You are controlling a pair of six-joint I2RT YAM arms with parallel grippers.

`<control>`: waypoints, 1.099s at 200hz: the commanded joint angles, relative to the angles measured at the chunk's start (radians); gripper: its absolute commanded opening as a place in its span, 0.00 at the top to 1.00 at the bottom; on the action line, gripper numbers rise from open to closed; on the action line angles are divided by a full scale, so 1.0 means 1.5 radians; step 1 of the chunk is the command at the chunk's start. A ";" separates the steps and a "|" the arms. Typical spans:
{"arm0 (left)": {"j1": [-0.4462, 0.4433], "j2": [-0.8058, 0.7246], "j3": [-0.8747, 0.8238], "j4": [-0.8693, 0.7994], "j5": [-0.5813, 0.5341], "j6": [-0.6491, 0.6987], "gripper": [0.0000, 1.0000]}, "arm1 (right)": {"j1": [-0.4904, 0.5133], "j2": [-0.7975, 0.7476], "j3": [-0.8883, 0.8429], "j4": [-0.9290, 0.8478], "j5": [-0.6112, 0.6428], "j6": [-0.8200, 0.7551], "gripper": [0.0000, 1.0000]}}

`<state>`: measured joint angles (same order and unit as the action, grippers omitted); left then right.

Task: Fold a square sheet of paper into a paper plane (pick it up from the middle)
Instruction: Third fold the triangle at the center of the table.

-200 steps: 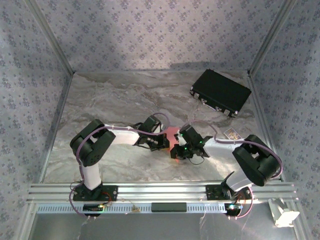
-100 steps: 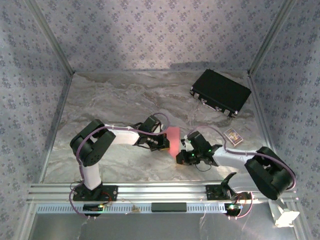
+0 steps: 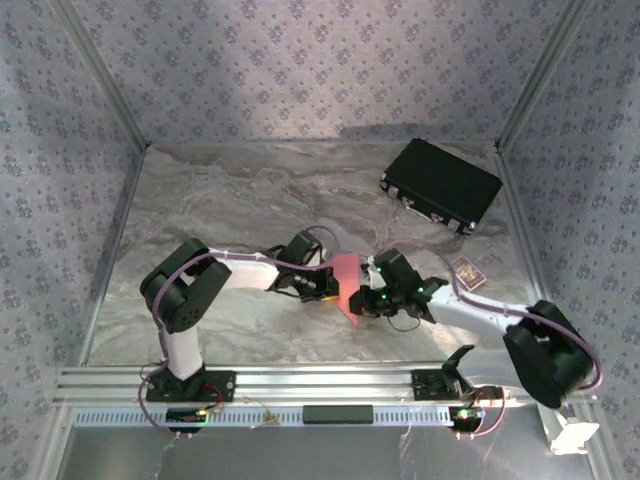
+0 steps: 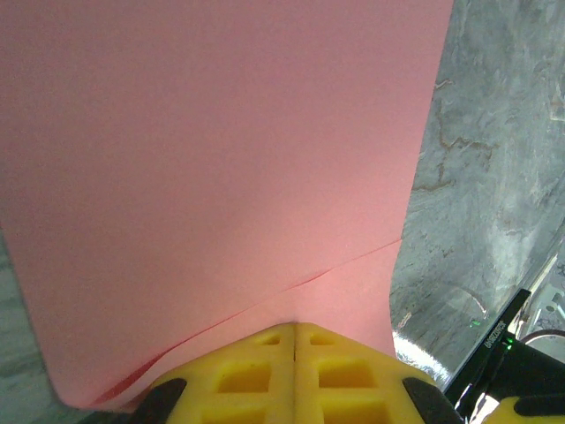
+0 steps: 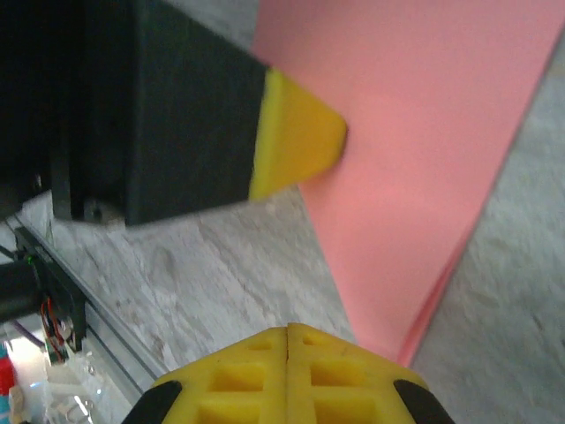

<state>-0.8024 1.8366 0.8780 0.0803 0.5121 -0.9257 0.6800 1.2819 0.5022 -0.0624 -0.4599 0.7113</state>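
Observation:
The square sheet of paper, salmon-pink and folded into a narrower pointed shape, lies on the marble table between my two grippers. In the left wrist view the paper spreads wide with a flap edge running across it. My left gripper is shut, its tips resting against the paper's face. The right wrist view shows the paper with stacked layers along its lower right edge. The left fingertip touches its left edge there. My right gripper is shut with nothing in it, over bare table just short of the paper's near corner.
A black rectangular case lies at the back right. A small patterned card-like item sits just beyond the right forearm. Patterned walls close in three sides. An aluminium rail runs along the near edge.
My right gripper drew back to the right off the paper, uncovering it, and its elbow swung out to the right. The left arm has stayed put.

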 commanded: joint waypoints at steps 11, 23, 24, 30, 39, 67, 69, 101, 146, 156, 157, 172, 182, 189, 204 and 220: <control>0.006 0.022 -0.018 -0.049 -0.041 0.009 1.00 | -0.002 0.074 0.026 0.041 -0.004 0.013 1.00; 0.005 0.022 -0.017 -0.050 -0.040 0.010 1.00 | -0.003 0.091 0.024 0.049 -0.004 0.018 1.00; 0.005 0.022 -0.017 -0.050 -0.040 0.010 1.00 | -0.004 0.093 0.024 0.049 -0.003 0.018 1.00; 0.005 0.022 -0.017 -0.048 -0.040 0.010 1.00 | -0.004 0.098 0.024 0.049 -0.003 0.016 1.00; 0.006 0.022 -0.018 -0.046 -0.039 0.010 1.00 | -0.004 0.107 0.018 0.049 -0.002 0.016 1.00; 0.005 0.019 -0.018 -0.036 -0.035 0.010 1.00 | -0.005 0.112 -0.022 0.047 0.016 0.026 1.00; 0.005 0.018 -0.018 -0.034 -0.035 0.010 1.00 | -0.005 0.111 -0.025 0.048 0.018 0.027 1.00; 0.005 -0.008 -0.009 -0.016 -0.031 0.006 1.00 | -0.004 0.108 -0.061 0.057 0.030 0.043 1.00; -0.004 -0.062 0.005 -0.025 -0.038 0.005 0.97 | -0.002 0.105 -0.058 0.061 0.038 0.051 1.00; -0.011 -0.066 0.004 -0.036 -0.043 -0.001 0.99 | -0.001 0.105 -0.059 0.064 0.039 0.051 1.00; -0.012 -0.066 0.003 -0.036 -0.043 -0.002 1.00 | -0.001 0.105 -0.059 0.063 0.039 0.052 1.00; -0.026 -0.067 -0.008 -0.022 -0.044 -0.016 1.00 | -0.001 0.105 -0.061 0.065 0.039 0.052 1.00; -0.036 -0.060 -0.008 -0.024 -0.044 -0.024 1.00 | -0.001 0.104 -0.062 0.068 0.040 0.054 1.00; -0.044 -0.052 -0.007 -0.026 -0.043 -0.025 1.00 | -0.001 0.104 -0.062 0.070 0.040 0.055 1.00; -0.050 -0.031 -0.010 -0.022 -0.043 -0.031 1.00 | -0.001 0.105 -0.063 0.070 0.042 0.055 1.00; -0.049 -0.017 -0.014 -0.023 -0.053 -0.033 1.00 | -0.001 0.104 -0.064 0.069 0.041 0.055 1.00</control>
<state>-0.8734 1.7737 0.8761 0.0608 0.4553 -0.9565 0.6743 1.4227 0.4408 0.1097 -0.4591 0.7792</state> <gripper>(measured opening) 0.047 0.051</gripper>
